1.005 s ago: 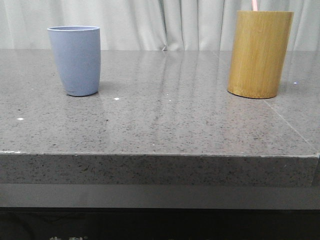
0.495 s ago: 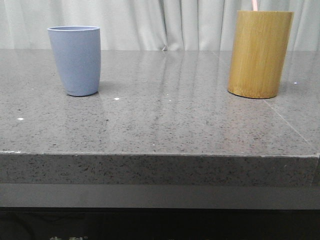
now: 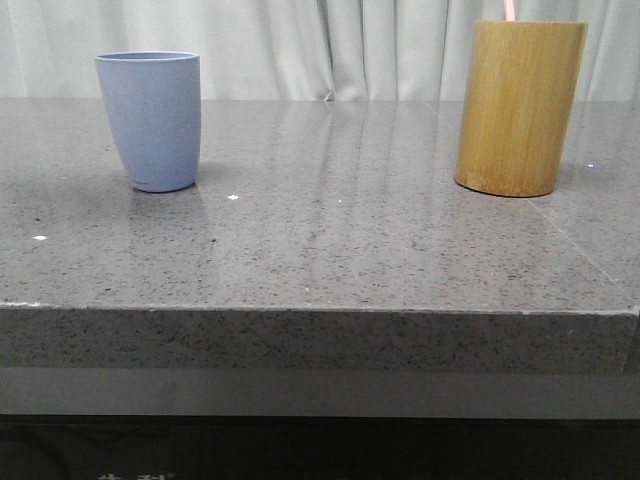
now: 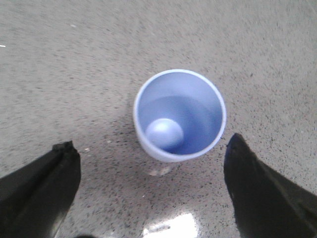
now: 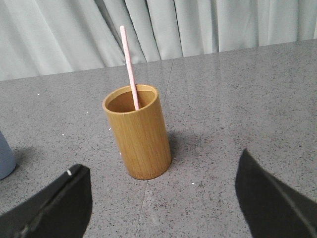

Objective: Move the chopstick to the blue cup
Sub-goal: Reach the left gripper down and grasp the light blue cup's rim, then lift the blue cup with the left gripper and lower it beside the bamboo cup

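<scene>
The blue cup (image 3: 150,120) stands upright at the left of the grey stone table; it is empty seen from above in the left wrist view (image 4: 179,115). A pale pink chopstick (image 5: 129,67) stands in the bamboo cylinder (image 5: 138,131) at the right; only its tip (image 3: 509,10) shows in the front view above the cylinder (image 3: 518,108). My left gripper (image 4: 148,148) is open and empty, above and just short of the cup. My right gripper (image 5: 163,173) is open and empty, short of the cylinder. Neither arm shows in the front view.
The table's front edge (image 3: 320,310) runs across the front view. A seam in the stone (image 3: 585,250) runs near the right side. White curtains (image 3: 330,50) hang behind the table. A sliver of the blue cup (image 5: 5,156) shows in the right wrist view.
</scene>
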Tool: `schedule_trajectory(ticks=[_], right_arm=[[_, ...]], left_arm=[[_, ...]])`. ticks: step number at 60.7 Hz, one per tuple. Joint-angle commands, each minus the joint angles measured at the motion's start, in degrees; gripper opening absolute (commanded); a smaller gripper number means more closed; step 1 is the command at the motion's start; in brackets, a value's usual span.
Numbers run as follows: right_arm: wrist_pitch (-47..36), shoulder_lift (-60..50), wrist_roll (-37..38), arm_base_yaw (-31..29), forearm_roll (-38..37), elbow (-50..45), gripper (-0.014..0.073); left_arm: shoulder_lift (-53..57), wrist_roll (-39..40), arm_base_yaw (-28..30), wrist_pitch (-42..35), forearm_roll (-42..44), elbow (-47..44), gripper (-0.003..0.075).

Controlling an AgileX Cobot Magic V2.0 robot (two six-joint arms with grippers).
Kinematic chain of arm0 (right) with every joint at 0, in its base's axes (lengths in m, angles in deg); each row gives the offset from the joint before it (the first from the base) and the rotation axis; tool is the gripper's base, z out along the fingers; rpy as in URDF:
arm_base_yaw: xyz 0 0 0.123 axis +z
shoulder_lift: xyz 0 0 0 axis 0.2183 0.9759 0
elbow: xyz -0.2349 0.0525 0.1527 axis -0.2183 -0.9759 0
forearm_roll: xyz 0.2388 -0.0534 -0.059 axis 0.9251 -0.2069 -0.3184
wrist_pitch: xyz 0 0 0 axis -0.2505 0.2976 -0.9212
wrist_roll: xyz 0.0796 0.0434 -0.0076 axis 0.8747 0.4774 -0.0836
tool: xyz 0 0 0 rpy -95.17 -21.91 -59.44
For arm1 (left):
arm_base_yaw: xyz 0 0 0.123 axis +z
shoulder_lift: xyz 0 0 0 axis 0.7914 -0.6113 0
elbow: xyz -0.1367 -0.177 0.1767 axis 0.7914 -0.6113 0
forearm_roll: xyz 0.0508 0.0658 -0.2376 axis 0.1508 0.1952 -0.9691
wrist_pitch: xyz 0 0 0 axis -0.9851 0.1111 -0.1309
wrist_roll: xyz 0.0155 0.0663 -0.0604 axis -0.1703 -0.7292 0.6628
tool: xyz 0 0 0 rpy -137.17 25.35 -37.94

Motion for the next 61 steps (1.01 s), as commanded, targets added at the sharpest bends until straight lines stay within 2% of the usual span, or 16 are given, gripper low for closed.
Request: schedule_trajectory(ticks=[1,11,34,39,49,53,61], right_arm=[[-4.0,0.8,-0.5,-0.3,0.1,1.9,0.0604],[-4.0,0.8,-0.5,-0.3,0.1,1.9,0.0604],[-4.0,0.8,-0.5,-0.3,0.1,1.9,0.0604],[-4.0,0.8,-0.5,-0.3,0.1,1.9,0.0604],[-4.0,0.8,-0.5,-0.3,0.1,1.9,0.0604],[-4.0,0.8,-0.5,-0.3,0.1,1.9,0.0604],[-4.0,0.8,-0.5,-0.3,0.1,1.9,0.0604]], left_arm=[[-2.5,-0.1,-1.2,0.2,0.8,5.3,0.0575],[-6.9,-0.1,-1.2,1.0,1.0,8.1,0.0562],[-12.8,-0.3,-1.2,-2.4,1.5,8.2,0.0436],[-13.1,-0.6,-1.2,-3.0,1.5,8.2,0.0359],[-13.1,-0.7,-1.2,-3.8,1.5,8.2,0.0075],[-13.1,-1.3,-1.2,-3.8,1.5,8.2,-0.0007],[-13.1,-2.7,-2.2,-3.8,1.5,8.4,-0.0018]])
